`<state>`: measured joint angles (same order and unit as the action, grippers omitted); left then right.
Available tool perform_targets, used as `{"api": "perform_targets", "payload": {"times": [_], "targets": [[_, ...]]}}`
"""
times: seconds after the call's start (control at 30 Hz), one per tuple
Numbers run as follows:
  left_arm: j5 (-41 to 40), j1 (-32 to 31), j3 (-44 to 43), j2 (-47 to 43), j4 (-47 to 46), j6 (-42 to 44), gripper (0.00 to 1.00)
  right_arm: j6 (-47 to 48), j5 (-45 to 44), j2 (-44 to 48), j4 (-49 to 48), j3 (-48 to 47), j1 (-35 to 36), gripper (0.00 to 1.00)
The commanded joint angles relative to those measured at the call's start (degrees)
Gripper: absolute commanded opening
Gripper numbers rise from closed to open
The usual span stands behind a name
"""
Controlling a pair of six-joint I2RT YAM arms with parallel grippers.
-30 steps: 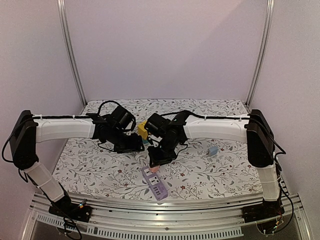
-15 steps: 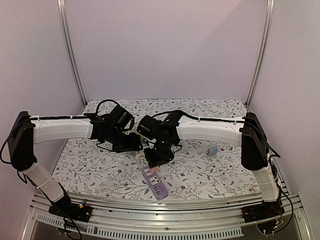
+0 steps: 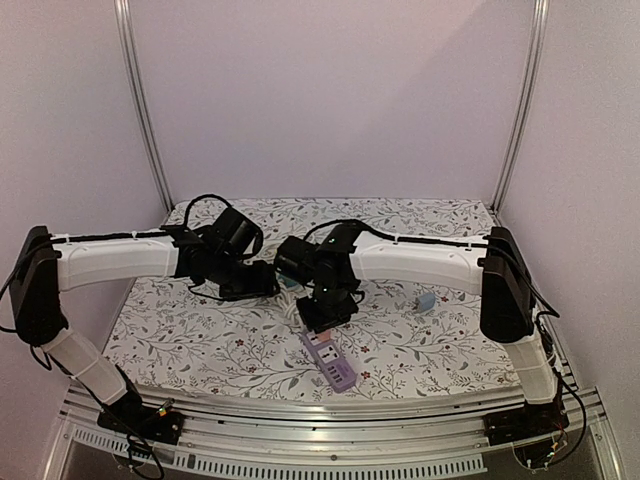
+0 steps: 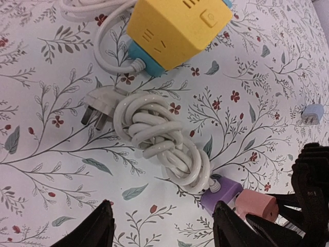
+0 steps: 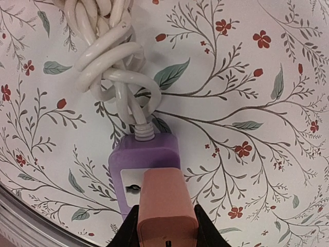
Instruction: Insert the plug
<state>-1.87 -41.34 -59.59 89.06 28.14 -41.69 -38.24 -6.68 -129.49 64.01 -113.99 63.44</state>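
Note:
My right gripper (image 5: 167,232) is shut on a pink plug (image 5: 167,206) and holds it over the socket face of a purple power strip (image 5: 144,159), at the strip's cord end. I cannot tell whether the prongs are in. In the top view the right gripper (image 3: 325,310) is at the far end of the strip (image 3: 333,364). My left gripper (image 4: 164,231) is open and empty, well above the table beside the strip's coiled white cord (image 4: 164,139). The pink plug (image 4: 257,206) and the strip's end (image 4: 221,190) show at the lower right of the left wrist view.
A yellow and blue cube socket (image 4: 177,25) lies beyond the coil, with the strip's white three-pin plug (image 4: 100,105) next to it. A small pale blue adapter (image 3: 426,301) lies on the floral tabletop to the right. The table's front rail (image 3: 320,415) is just past the strip.
My right gripper has moved slightly sideways with the pink plug over the strip's end. The strip has swung so its near end points more to the right. The left arm has drawn back slightly left.

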Motion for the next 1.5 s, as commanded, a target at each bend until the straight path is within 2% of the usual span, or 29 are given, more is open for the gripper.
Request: {"api": "perform_targets", "payload": {"times": [0.0, 0.53, 0.77, 0.83, 1.0, 1.07, 1.2, 1.47], "targets": [[-0.9, 0.6, 0.7, -0.9, 0.2, -0.5, 0.66, 0.4, -4.1, -2.7, 4.7, 0.0, -0.1, 0.0], [-2.4, 0.6, 1.2, -3.3, 0.8, 1.3, 0.66, 1.9, -1.2, -5.4, 1.9, 2.4, -0.1, 0.0], [-4.7, 0.7, 1.7, -5.1, 1.2, 2.1, 0.79, 1.9, 0.1, -6.4, 0.3, 5.1, 0.0, 0.0], [-5.1, 0.8, 1.8, -5.4, 1.2, 2.3, 0.86, 1.9, 0.3, -6.8, 0.2, 5.3, -0.1, 0.0], [-5.3, 1.0, 1.8, -5.7, 1.0, 2.9, 0.9, 1.6, -0.3, -6.6, 0.4, 5.1, 0.0, 0.0], [-5.6, 1.0, 1.7, -5.9, 1.0, 3.1, 0.95, 1.4, -0.5, -6.4, 0.9, 4.5, -0.1, 0.0], [-6.4, 1.3, 1.4, -6.7, 1.0, 3.6, 0.99, 1.4, -0.8, -5.6, 1.7, 1.8, 0.0, 0.07], [-8.1, 1.9, 0.9, -10.3, 1.1, 6.0, 1.0, 2.9, -0.4, -3.8, 2.7, -6.1, -0.1, 0.39]]}}
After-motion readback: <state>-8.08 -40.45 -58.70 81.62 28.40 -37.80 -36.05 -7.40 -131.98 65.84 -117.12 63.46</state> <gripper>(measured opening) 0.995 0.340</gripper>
